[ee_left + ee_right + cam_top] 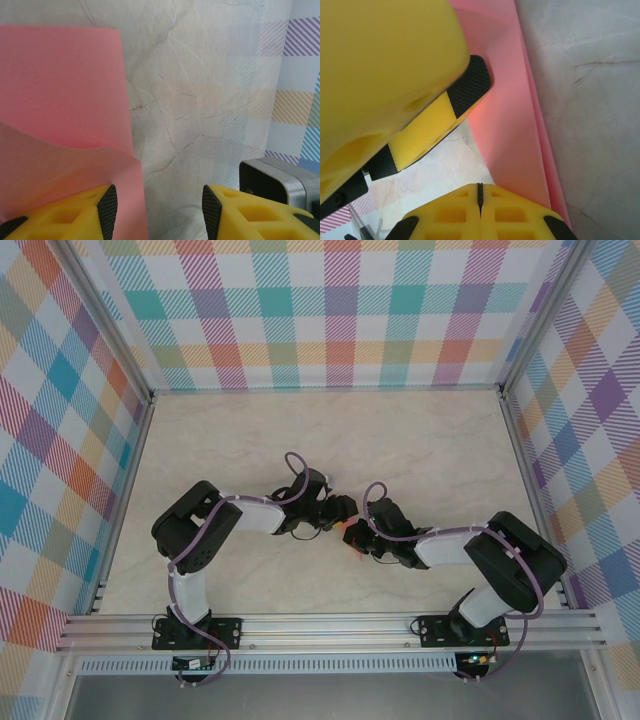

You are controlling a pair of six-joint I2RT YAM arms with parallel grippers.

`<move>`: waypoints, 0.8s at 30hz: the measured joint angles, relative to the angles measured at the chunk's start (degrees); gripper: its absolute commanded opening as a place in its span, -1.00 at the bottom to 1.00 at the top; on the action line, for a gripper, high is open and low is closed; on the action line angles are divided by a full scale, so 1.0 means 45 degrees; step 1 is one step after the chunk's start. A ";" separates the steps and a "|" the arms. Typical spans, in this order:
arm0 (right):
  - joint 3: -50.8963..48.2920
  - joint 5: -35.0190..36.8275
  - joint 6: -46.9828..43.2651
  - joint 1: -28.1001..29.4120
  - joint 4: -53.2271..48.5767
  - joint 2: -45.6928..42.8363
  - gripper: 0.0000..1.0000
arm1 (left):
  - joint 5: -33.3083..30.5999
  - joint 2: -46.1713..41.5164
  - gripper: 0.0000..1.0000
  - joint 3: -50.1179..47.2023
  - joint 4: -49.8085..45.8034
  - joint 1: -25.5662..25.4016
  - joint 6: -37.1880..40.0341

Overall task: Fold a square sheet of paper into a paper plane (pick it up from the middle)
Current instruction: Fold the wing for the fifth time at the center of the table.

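Observation:
The square sheet of paper [60, 100] is salmon-pink and folded, with one layer bowed up over another. In the top view only a sliver of the paper [354, 540] peeks out between the two wrists. My left gripper [159, 212] is open; its left finger [75, 220] rests over the paper's edge, and bare table shows in the gap. My right gripper [480, 195] is shut, pads pressed together with nothing seen between them. The paper [510, 130] runs past its right side and under that finger. The left gripper's black pad [472, 85] touches the paper's upper part.
Both arms meet at the middle of the marble-patterned table [420, 440], the left gripper [345, 510] close beside the right gripper [362, 542]. A grey metal part of the other arm [272, 180] sits just right of my left fingers. Checked walls [330, 310] enclose the table.

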 measured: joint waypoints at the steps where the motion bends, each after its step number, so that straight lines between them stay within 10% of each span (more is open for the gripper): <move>1: -0.0019 0.0058 0.0005 -0.0005 0.0019 -0.0005 -0.92 | 0.0000 -0.0010 0.02 0.0000 -0.0010 0.0000 0.0019; 24: -0.0170 0.0005 0.0359 -0.0257 -0.1253 -0.0427 -0.95 | 0.0029 -0.0418 0.15 0.1180 -0.2822 -0.0029 0.2667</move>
